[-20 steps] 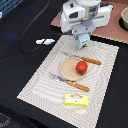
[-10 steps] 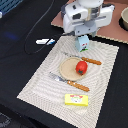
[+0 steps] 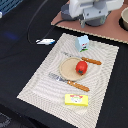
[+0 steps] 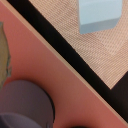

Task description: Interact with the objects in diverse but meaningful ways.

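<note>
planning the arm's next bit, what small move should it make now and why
Probably keep moving up and away from the milk carton. The arm sits high at the mat's far edge, the wrist view shows the carton off to one side, and it stands upright with nothing touching it. The fingers are open.

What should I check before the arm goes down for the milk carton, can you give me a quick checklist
1. Light-blue milk carton upright on the woven beige placemat: ok.
2. Space around the carton free of neighbours: ok; the round red tomato sits apart on the round tan plate.
3. Gripper open: ok.
4. Gripper above the carton: not ok; the exterior view shows the arm's head over the pink board, behind the mat.
5. Flat yellow rectangular box out of the path: ok, at the mat's near edge.
6. Orange-handled fork clear of the carton: ok.
</note>
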